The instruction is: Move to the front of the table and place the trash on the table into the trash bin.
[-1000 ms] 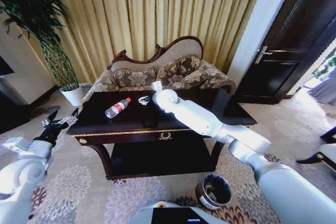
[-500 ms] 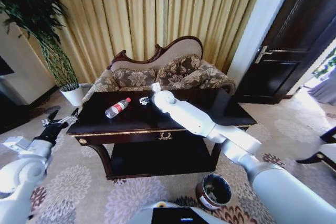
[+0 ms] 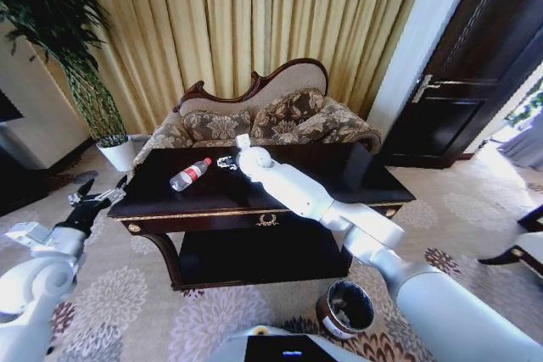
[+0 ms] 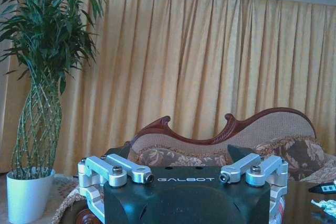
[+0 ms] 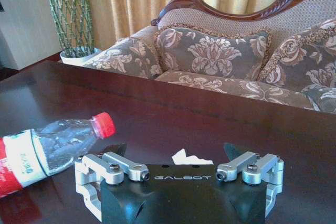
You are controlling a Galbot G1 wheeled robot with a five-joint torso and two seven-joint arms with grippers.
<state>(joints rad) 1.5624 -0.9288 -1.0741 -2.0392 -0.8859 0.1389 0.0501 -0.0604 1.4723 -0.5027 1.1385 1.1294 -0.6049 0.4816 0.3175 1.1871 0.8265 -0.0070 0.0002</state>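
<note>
**Right gripper over the scrap, bottle beside it**

Head view: right gripper (image 3: pixel 227 161) reaches over the table (image 3: pixel 339 177); bottle (image 3: pixel 189 174) lies to its left. Trash bin (image 3: pixel 345 309) stands on the floor. Left gripper (image 3: pixel 93 197) hangs spread beside the table.

Right wrist view: jaws spread around a white scrap (image 5: pixel 191 158).

Right arm stretched forward toward 12 o'clock, right gripper (image 3: pixel 227 161) open – left gripper (image 3: pixel 92 196) idle, above table height at 9 o'clock
</note>
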